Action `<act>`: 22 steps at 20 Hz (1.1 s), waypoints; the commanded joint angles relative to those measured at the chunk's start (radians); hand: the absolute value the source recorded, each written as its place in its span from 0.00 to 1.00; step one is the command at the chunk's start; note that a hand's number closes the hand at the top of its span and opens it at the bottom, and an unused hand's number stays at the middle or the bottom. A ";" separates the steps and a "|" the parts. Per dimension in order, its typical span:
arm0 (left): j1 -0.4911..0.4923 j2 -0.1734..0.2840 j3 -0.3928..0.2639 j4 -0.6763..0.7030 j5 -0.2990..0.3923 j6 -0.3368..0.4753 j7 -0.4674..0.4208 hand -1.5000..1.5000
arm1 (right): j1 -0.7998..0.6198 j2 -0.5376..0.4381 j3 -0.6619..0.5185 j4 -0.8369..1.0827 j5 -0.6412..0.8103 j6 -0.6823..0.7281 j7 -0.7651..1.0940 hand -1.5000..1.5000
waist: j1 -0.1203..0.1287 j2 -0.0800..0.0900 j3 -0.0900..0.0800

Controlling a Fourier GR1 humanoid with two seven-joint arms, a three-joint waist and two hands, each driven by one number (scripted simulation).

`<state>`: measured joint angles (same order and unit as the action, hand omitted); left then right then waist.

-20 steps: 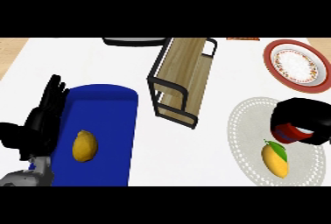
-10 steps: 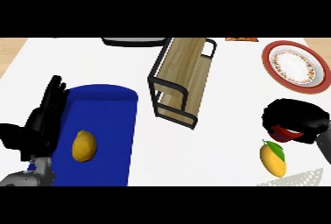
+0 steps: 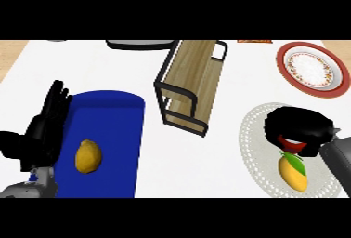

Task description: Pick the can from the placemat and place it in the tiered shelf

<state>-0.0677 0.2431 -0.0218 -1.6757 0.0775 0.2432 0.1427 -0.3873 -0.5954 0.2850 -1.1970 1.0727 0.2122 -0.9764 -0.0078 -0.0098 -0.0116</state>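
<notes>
Grasping the red can (image 3: pixel 293 143) on the white placemat (image 3: pixel 257 139), the right hand (image 3: pixel 298 128) curls around it and hides most of it. Next, I think, it must lift toward the tiered shelf (image 3: pixel 192 83) at ten o'clock. The left hand (image 3: pixel 44 125) rests open.

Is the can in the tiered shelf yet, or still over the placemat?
Not in: the right hand covers the red can above the white placemat; the tiered shelf holds nothing visible.
</notes>
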 commanded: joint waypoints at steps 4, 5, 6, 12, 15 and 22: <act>0.011 0.023 0.038 0.012 0.013 -0.014 -0.002 0.50 | 0.028 -0.026 -0.091 -0.139 -0.328 0.327 -0.046 1.00 | -0.019 0.000 0.008; 0.036 0.012 0.012 -0.018 0.008 -0.018 -0.007 0.50 | 0.013 -0.002 -0.108 -0.155 -0.392 0.367 -0.003 1.00 | -0.013 -0.005 0.007; 0.035 0.011 0.018 -0.035 0.012 -0.011 0.004 0.50 | 0.032 -0.016 -0.139 -0.153 -0.457 0.380 0.001 1.00 | -0.018 -0.006 0.008; 0.021 0.007 0.014 -0.035 -0.005 0.001 0.025 0.50 | -0.083 -0.085 -0.308 -0.257 -0.769 0.537 0.310 1.00 | -0.012 -0.002 0.009; 0.006 -0.001 0.016 -0.035 -0.011 0.004 0.018 0.50 | -0.170 -0.121 -0.379 -0.310 -0.875 0.573 0.499 1.00 | -0.001 0.004 0.010; -0.061 -0.016 0.025 0.055 -0.028 -0.014 0.020 0.50 | -0.352 -0.055 -0.391 -0.221 -1.003 0.592 0.779 1.00 | 0.009 0.009 0.011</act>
<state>-0.0798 0.2386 -0.0025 -1.6705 0.0699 0.2196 0.1547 -0.6595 -0.6756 -0.0809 -1.4325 0.1438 0.7351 -0.3116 0.0005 -0.0026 -0.0015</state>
